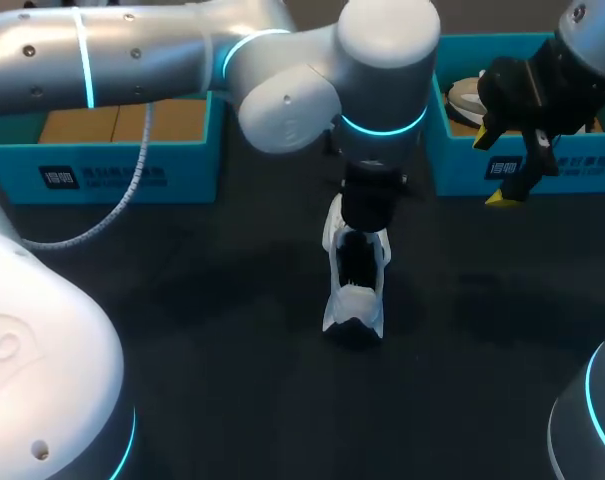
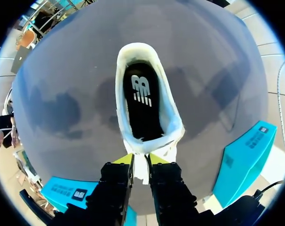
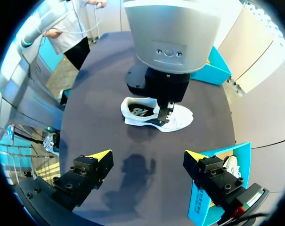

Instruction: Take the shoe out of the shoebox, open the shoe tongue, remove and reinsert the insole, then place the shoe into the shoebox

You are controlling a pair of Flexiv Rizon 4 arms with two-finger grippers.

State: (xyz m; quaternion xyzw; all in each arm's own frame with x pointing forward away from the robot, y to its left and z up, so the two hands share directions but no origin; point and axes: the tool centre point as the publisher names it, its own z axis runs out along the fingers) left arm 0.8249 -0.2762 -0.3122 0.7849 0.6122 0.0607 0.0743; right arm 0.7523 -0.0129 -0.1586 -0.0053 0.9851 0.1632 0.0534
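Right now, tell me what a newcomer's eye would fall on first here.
The white shoe hangs over the middle of the dark table, its black insole showing. The left gripper pinches its tongue. The right gripper hangs open near the blue shoebox on the right, where a second shoe sits.

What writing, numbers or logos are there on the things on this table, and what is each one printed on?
Insole in the white shoe: a white logo mark, no readable words.
Left blue box: dark label with white characters, too blurred to read.
Right blue box: white print on its front wall, too blurred to read.
Numbers: none readable.
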